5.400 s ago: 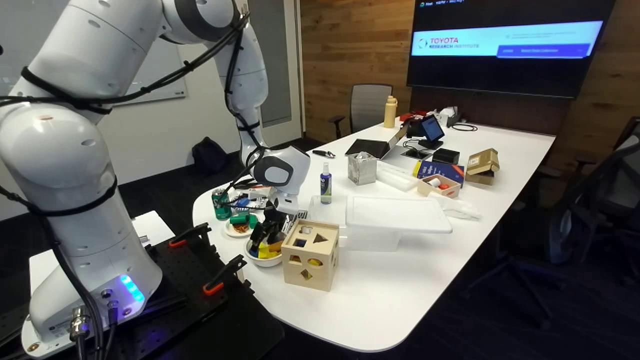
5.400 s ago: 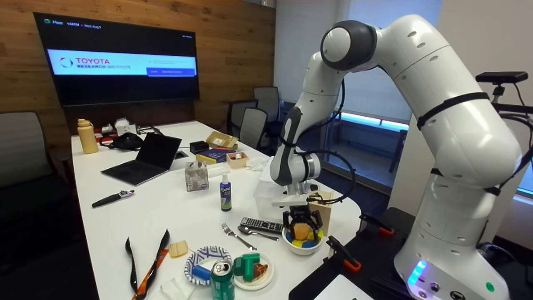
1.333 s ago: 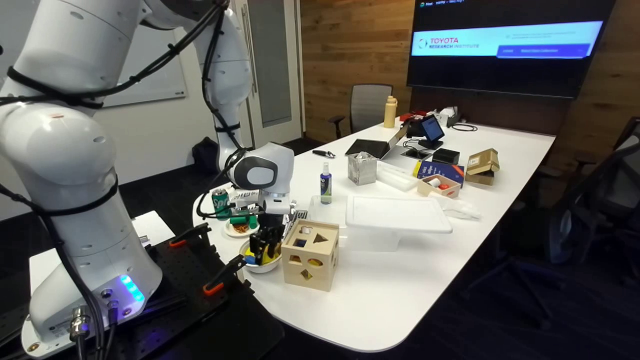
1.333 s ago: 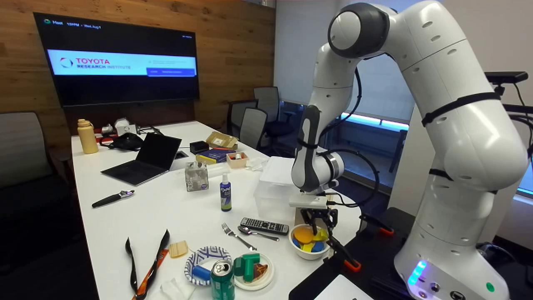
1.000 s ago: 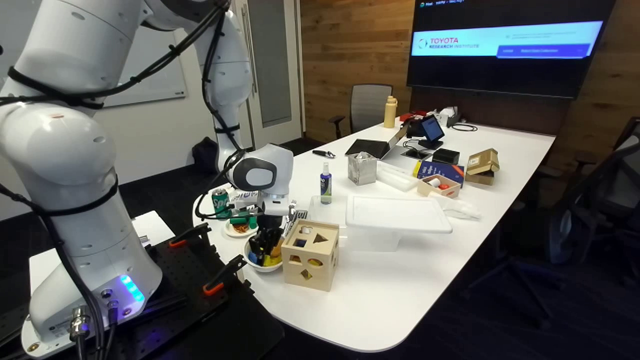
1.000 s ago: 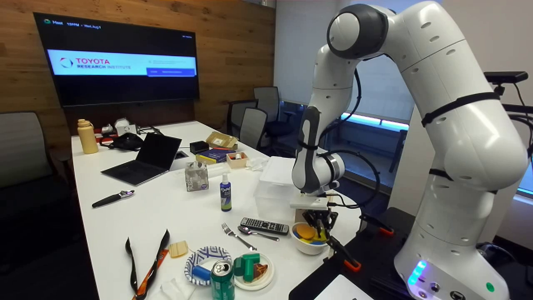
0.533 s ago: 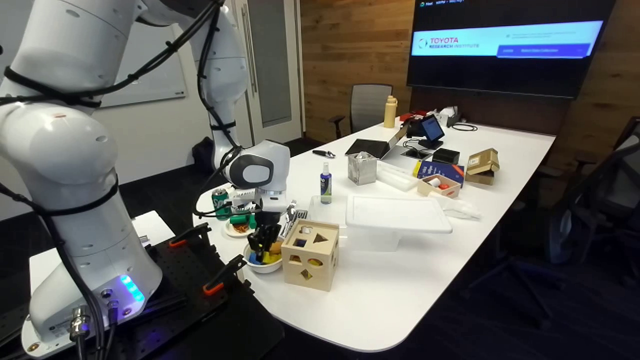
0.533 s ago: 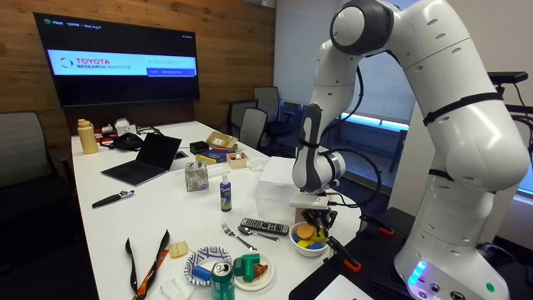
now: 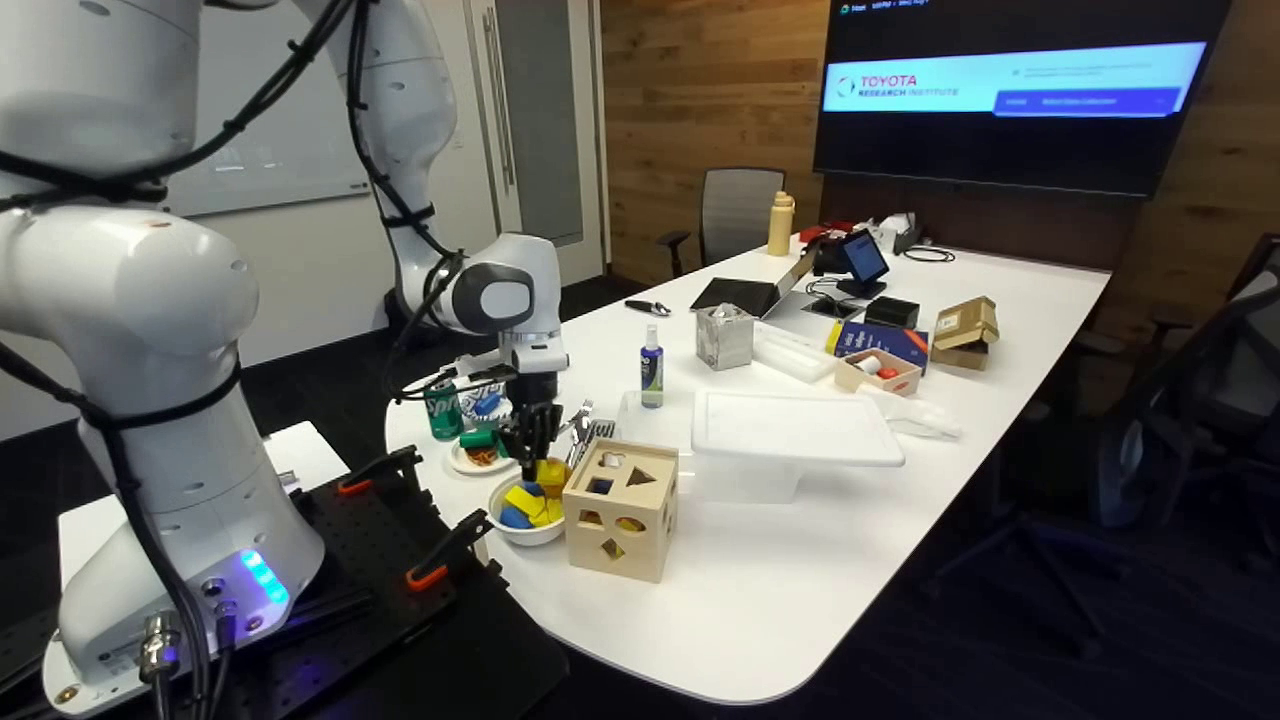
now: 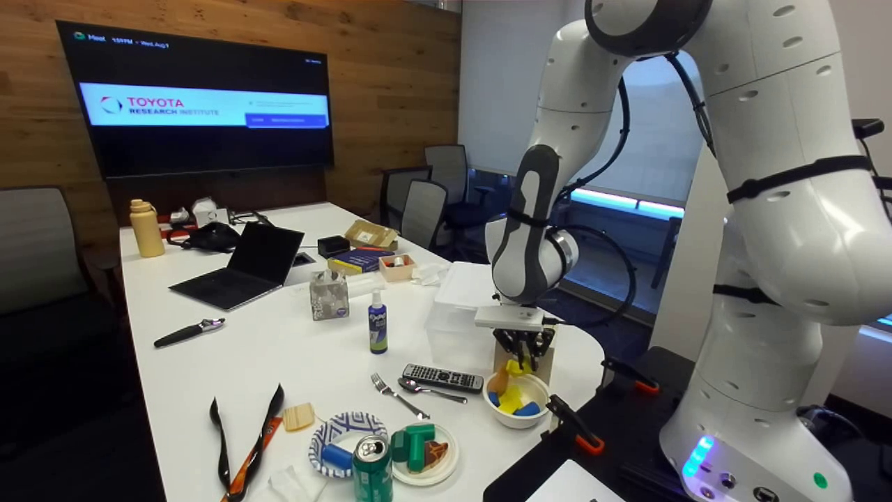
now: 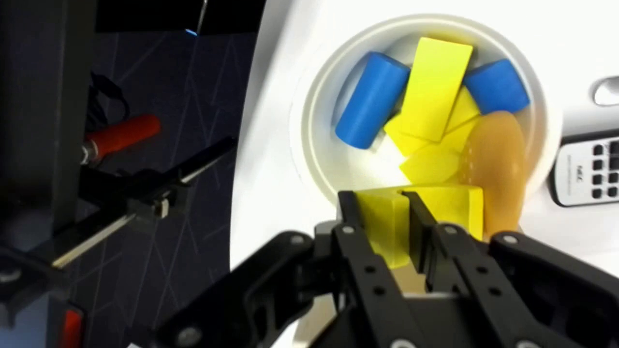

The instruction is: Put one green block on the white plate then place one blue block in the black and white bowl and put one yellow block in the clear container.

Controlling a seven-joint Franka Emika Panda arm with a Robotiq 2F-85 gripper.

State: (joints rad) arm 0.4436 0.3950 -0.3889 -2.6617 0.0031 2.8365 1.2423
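Smooth yellow angular block point(image 11: 387, 237) is the piece we have in hand: our black two-fingered gripper point(image 11: 382, 197) pinches it over the rim of a round white bowl point(image 11: 314, 140), on the side nearest the wooden shape-sorter box point(image 9: 620, 510). That bowl stands close to the robot-side edge of the white tabletop point(image 9: 760, 590) and holds other yellow blocks point(image 11: 437, 87), blue blocks point(image 11: 372, 99) and a rounded orange piece point(image 11: 500, 169). Whether our block hangs free or touches the orange piece, we cannot tell.

Two of the three steps look done to us. Toward the tabletop corner away from the wooden box, green blocks point(image 10: 417, 446) lie on the round white plate point(image 10: 421, 480); we seem to see more than one. Just beside it, a blue cylindrical block point(image 10: 337, 457) lies in the dark-and-white patterned bowl point(image 10: 357, 424).

Left for us is the yellow block's placing. We take its goal to be the see-through container point(image 9: 655, 425), farther in from the robot-side edge than the wooden box and beside the white-lidded plastic box point(image 9: 795, 430); we cannot make out whether its top is open. We judge the grasp made and the carry still to do.
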